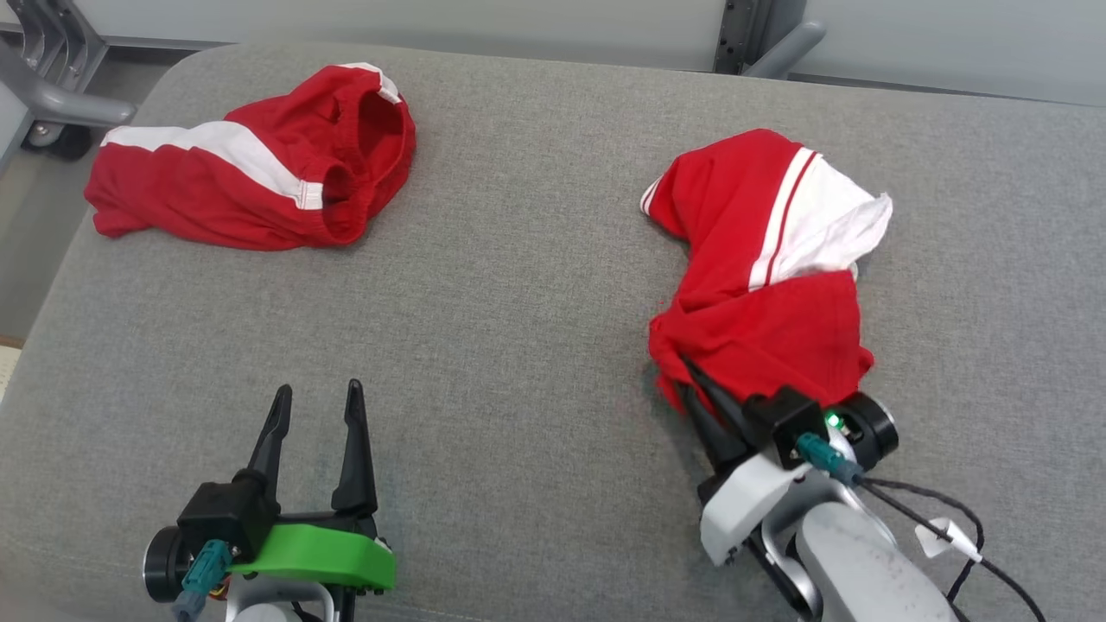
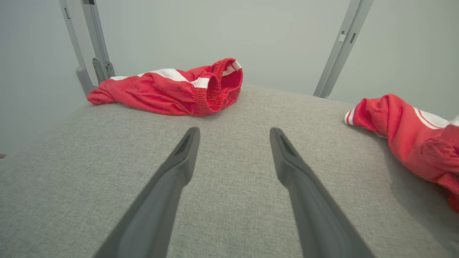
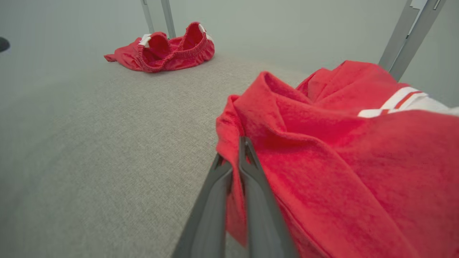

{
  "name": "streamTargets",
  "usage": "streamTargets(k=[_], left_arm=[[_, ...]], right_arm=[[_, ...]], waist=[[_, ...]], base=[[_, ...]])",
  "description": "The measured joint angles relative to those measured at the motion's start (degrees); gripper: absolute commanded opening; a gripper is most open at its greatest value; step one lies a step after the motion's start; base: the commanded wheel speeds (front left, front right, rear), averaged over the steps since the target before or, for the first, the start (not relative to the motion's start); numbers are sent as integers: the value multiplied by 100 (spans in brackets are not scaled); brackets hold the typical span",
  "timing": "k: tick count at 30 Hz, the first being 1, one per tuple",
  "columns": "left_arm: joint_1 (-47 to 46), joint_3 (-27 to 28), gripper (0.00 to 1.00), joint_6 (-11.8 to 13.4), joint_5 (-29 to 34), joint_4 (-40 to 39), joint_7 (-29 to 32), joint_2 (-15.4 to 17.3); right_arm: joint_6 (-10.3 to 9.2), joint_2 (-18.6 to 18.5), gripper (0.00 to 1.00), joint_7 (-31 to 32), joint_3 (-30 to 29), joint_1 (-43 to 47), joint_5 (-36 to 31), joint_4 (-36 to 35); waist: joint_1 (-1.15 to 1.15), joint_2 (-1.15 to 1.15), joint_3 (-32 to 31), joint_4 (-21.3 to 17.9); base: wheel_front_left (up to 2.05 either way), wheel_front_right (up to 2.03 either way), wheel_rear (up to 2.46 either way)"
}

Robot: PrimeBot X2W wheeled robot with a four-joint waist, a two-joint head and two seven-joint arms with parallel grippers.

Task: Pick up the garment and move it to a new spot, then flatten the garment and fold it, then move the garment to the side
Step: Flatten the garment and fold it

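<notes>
Right pincer (image 3: 243, 143) pinches the near edge of the garment (image 3: 340, 161), seemingly bunched beyond it.

A grey fabric table (image 1: 536, 345) stands before a pale wall (image 2: 215, 36), flanked by grey metal posts (image 2: 341, 46).

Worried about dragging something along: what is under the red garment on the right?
Grey cushion shows all around the garment; the fingers of the right gripper pinch its near edge. Anything beneath its bunched folds is covered.
</notes>
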Motion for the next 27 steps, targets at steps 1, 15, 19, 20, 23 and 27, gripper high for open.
streamTargets(k=[1, 15, 19, 20, 23, 27], left_arm=[[0, 4, 100, 0, 1, 4, -1, 0], [68, 124, 100, -25, 76, 10, -1, 0], [96, 142, 100, -27, 85, 11, -1, 0], [102, 147, 100, -29, 96, 10, -1, 0], [103, 137, 100, -43, 100, 8, -1, 0], [89, 67, 100, -70, 101, 15, -1, 0]], right_arm=[[0, -1, 0, 0, 101, 97, 13, 1], [0, 119, 100, 0, -582, 1108, 527, -1181], [0, 171, 100, 0, -1192, 1294, 584, -1605], [0, 177, 100, 0, -1396, 1298, 583, -1630], [-1, 175, 100, 0, -1740, 1266, 480, -1563], [-1, 164, 100, 87, -2071, 872, 412, -957]], waist=[[0, 0, -10, -7], [0, 0, -189, -247], [0, 0, -261, -308], [0, 0, -271, -321], [0, 0, -280, -330], [0, 0, -247, -258]], base=[[0, 0, 0], [0, 0, 0], [0, 0, 0], [0, 0, 0], [0, 0, 0], [0, 0, 0]])
